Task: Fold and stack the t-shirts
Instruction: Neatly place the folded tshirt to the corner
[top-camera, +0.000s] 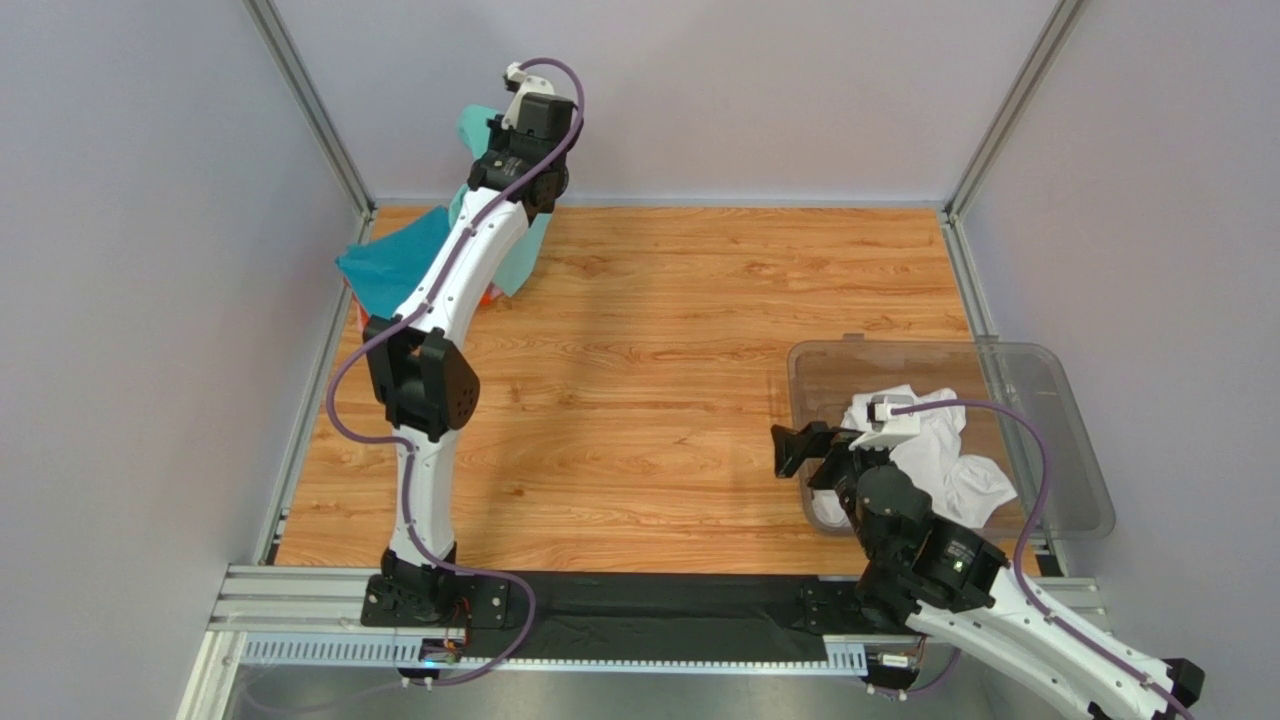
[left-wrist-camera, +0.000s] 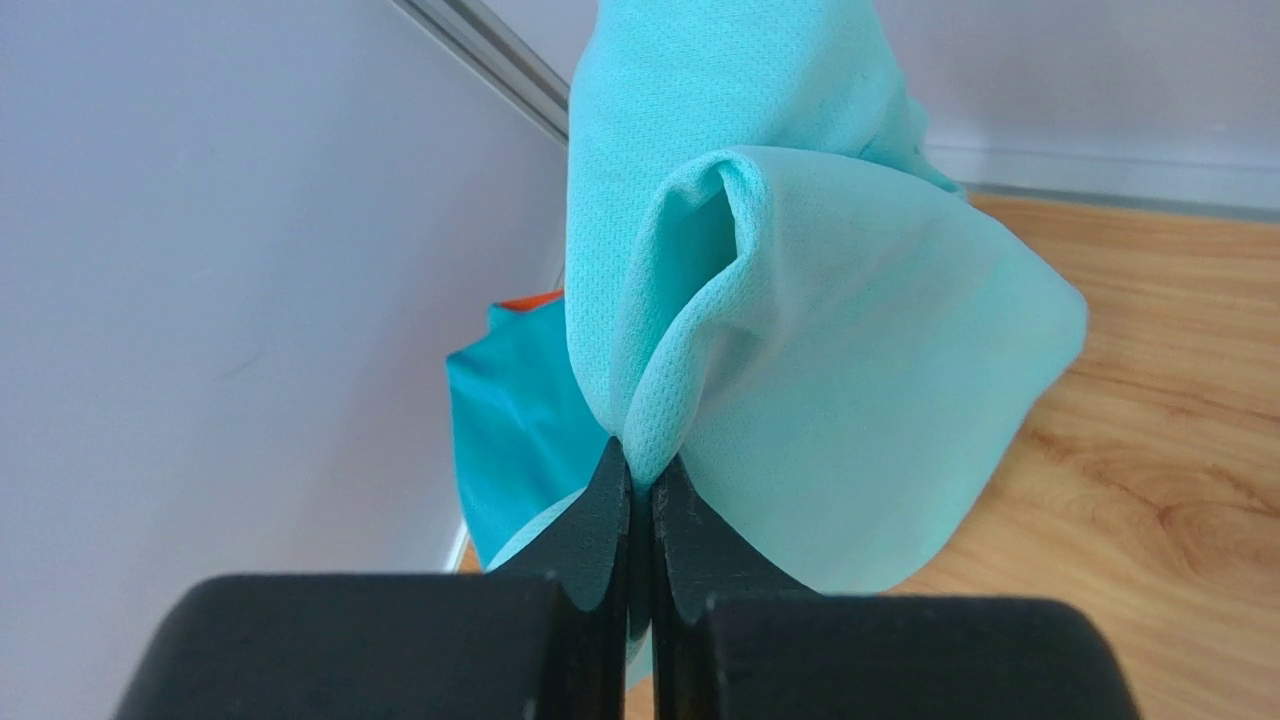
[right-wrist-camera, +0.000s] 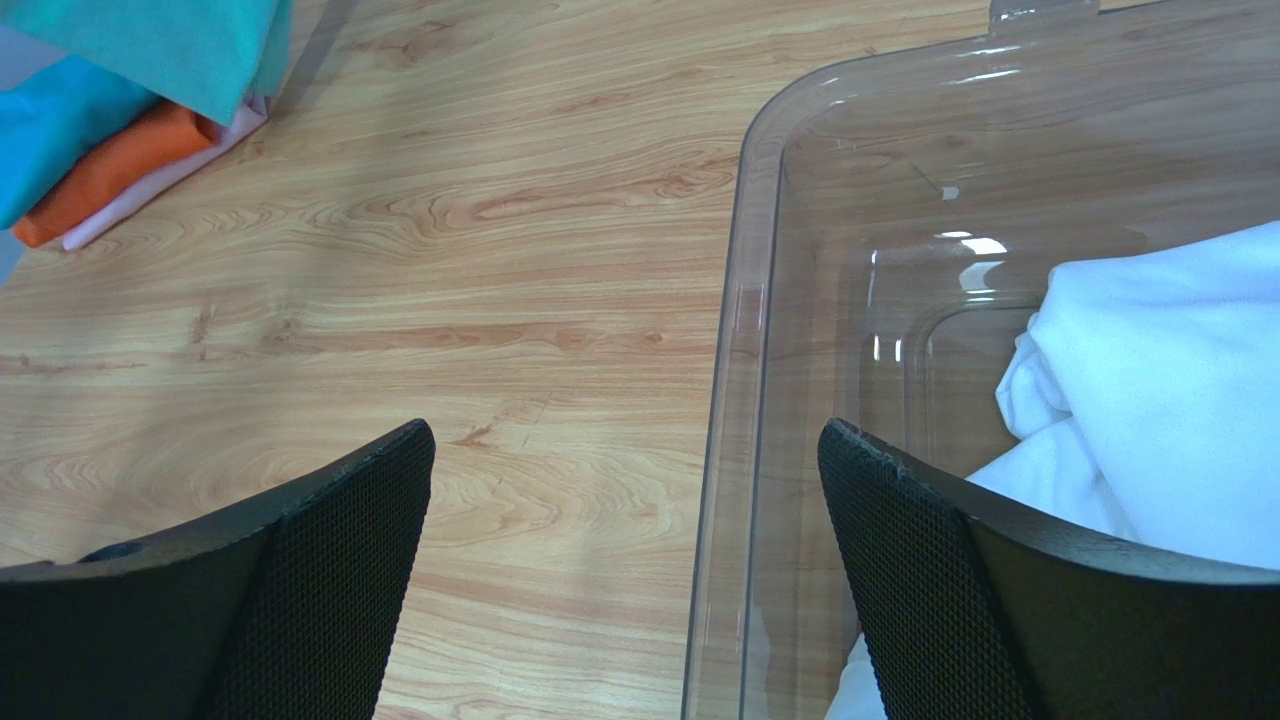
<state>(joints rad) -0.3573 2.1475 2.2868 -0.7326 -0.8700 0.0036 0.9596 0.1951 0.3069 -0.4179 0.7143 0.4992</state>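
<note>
My left gripper (top-camera: 519, 165) is raised at the far left corner, shut on the mint-green t-shirt (left-wrist-camera: 812, 330), which hangs from it; a strip of the shirt (top-camera: 478, 132) shows behind the wrist. Below it lies a stack with the teal-blue t-shirt (top-camera: 394, 258) on top, also in the left wrist view (left-wrist-camera: 511, 420). The right wrist view shows the teal-blue (right-wrist-camera: 60, 120), orange-red (right-wrist-camera: 113, 168) and pink (right-wrist-camera: 166, 168) shirts stacked. My right gripper (right-wrist-camera: 624, 480) is open and empty over the near left rim of the bin, beside the crumpled white t-shirt (top-camera: 939, 450), (right-wrist-camera: 1157, 405).
The clear plastic bin (top-camera: 1037, 383) stands at the right on the wooden table; its rim (right-wrist-camera: 736, 375) runs between my right fingers. Grey walls and metal posts (top-camera: 308, 105) close in the left, back and right sides.
</note>
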